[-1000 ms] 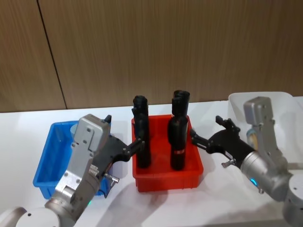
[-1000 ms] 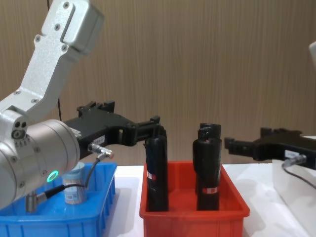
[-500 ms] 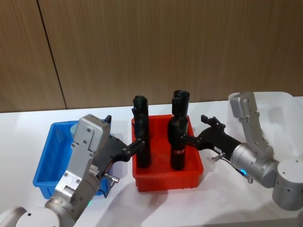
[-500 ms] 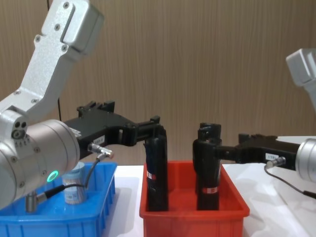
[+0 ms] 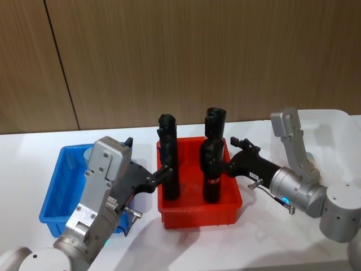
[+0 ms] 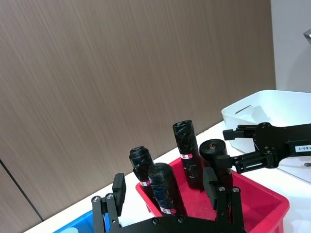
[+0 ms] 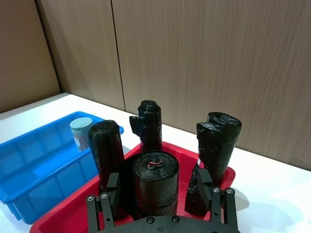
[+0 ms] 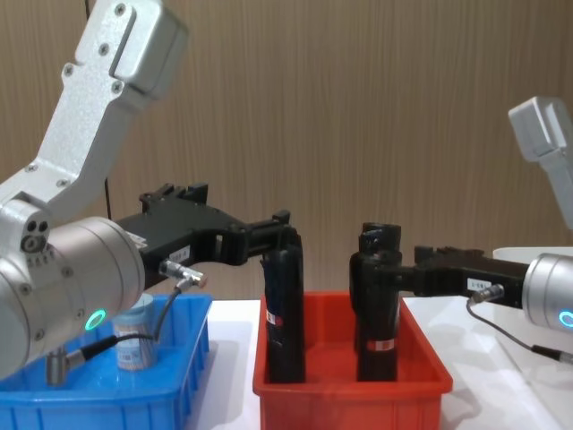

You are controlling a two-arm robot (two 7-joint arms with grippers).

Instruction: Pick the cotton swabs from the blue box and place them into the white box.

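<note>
One cotton swab jar (image 8: 134, 337) with a pale blue lid stands at the back of the blue box (image 5: 58, 195); it also shows in the right wrist view as the jar (image 7: 80, 133) in the blue box (image 7: 34, 165). My left gripper (image 5: 162, 168) is open over the red bin, its fingers on either side of the front-left black tube (image 6: 163, 191). My right gripper (image 5: 227, 156) is open too, reaching in from the right, and its fingers (image 7: 203, 180) flank the front-right black tube (image 7: 155, 182). The white box (image 5: 333, 121) stands at the far right behind the right arm.
A red bin (image 5: 197, 215) in the middle holds several tall black tubes with red-white labels. It stands between the blue box and the white box. A wooden wall runs behind the white table (image 5: 237, 248).
My right gripper has swung left from beside the white box to the red bin, and its fingers now straddle the front-right black tube. The left arm has not moved.
</note>
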